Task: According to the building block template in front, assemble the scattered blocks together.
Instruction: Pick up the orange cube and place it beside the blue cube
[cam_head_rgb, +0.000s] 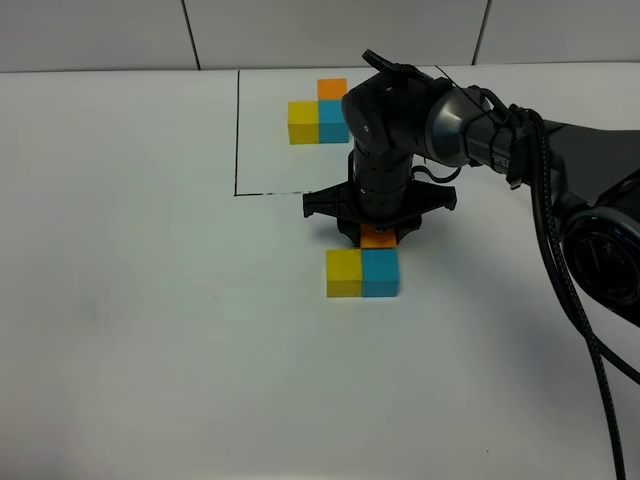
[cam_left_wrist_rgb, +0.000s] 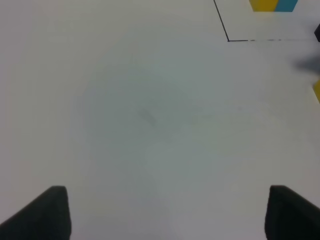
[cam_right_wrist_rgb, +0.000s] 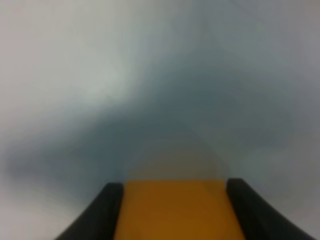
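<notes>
Right hand (cam_head_rgb: 378, 236): your fingers (cam_right_wrist_rgb: 102, 212) are clenched on the orange block (cam_right_wrist_rgb: 175, 210), one on each side of it; the hand points straight down at the white surface (cam_head_rgb: 150, 300). Orange block, overhead view (cam_head_rgb: 377, 240): mostly hidden under the hand, only its near edge showing, sitting just behind the blue block. Whether it touches the surface you cannot tell. Yellow block (cam_head_rgb: 345, 273) and blue block (cam_head_rgb: 381, 272): side by side and touching, directly in front of your right hand, on its near side. Building block template (cam_head_rgb: 319, 115): yellow and blue cubes joined with an orange cube behind the blue one, inside a thin black drawn frame (cam_head_rgb: 237, 130), beyond your right hand on its far side. Left hand (cam_left_wrist_rgb: 165, 215): released, both dark fingertips (cam_left_wrist_rgb: 47, 212) wide apart over bare surface, nothing between them; a corner of the frame (cam_left_wrist_rgb: 229, 39) and the template cubes (cam_left_wrist_rgb: 272, 5) lie far ahead of it.
</notes>
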